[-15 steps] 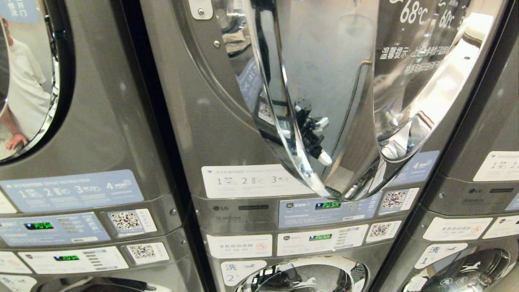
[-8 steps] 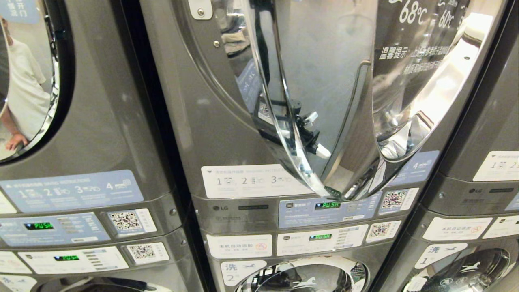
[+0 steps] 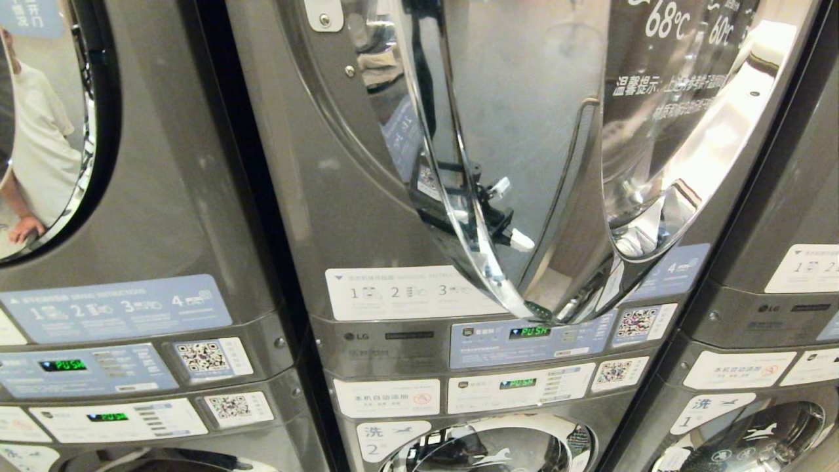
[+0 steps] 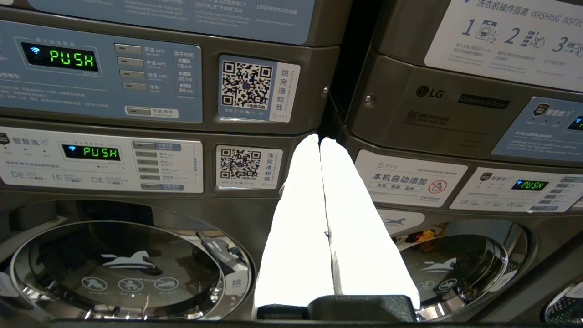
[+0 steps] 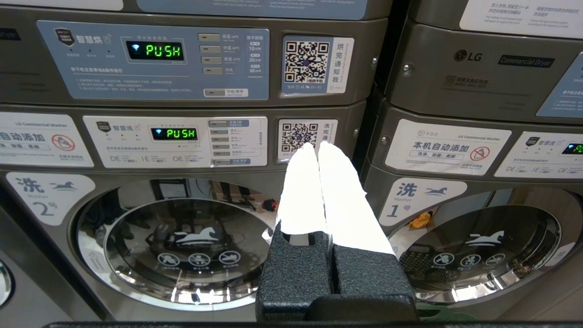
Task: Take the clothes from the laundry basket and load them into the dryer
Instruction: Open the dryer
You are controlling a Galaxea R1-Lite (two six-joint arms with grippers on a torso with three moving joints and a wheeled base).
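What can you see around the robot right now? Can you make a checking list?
Surface: nothing seen; only machine fronts.
Job's things: dryer door shiny, straight ahead, open; basket and clothes, nothing seen.
Clutter: nothing seen.
Grippers: left tool shut, empty, facing the control panels; right tool shut, empty, facing a washer door.
Cables: nothing seen.
Surroundings: stacked grey machines, green PUSH display; a person mirrored in the left machine's door glass.
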